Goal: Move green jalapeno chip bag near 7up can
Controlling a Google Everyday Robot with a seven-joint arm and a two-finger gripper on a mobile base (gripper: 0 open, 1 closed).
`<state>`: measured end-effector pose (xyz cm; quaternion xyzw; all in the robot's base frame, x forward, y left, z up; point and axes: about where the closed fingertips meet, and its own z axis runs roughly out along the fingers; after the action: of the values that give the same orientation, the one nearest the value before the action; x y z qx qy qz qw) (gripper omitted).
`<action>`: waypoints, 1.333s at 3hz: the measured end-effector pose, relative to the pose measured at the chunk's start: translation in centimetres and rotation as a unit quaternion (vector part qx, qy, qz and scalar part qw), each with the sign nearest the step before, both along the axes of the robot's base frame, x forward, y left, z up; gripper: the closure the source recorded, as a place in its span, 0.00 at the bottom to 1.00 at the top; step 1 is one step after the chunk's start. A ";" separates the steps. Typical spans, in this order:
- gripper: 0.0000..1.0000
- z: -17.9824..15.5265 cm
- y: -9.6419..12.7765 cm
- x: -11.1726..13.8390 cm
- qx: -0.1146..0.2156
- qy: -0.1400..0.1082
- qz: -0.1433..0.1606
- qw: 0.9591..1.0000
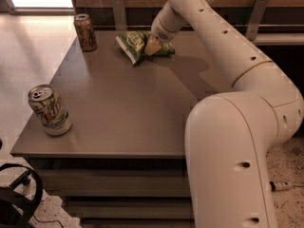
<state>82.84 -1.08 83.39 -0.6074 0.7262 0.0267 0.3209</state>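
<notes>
Camera view: gripper (153,45) sits on the green jalapeno chip bag (132,42), can't tell if it's clamped, probably grasp stage, next a haul over to the 7up can (50,110).

A brown can (85,32) stands upright at the grey table's (133,113) far-left corner.

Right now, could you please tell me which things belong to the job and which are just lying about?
Job: green jalapeno chip bag, far side of the table, pincer at it; 7up can, near left corner.
Lying about: brown can, far left corner.
</notes>
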 end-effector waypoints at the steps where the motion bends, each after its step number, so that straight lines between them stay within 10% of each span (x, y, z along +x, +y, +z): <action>1: 1.00 -0.3 0.2 0.0 0.000 0.002 0.001 1.000; 4: 1.00 3.8 -2.3 -2.5 -0.027 0.007 -0.013 1.000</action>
<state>80.29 -3.36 87.16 -0.6060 0.7369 0.0071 0.2993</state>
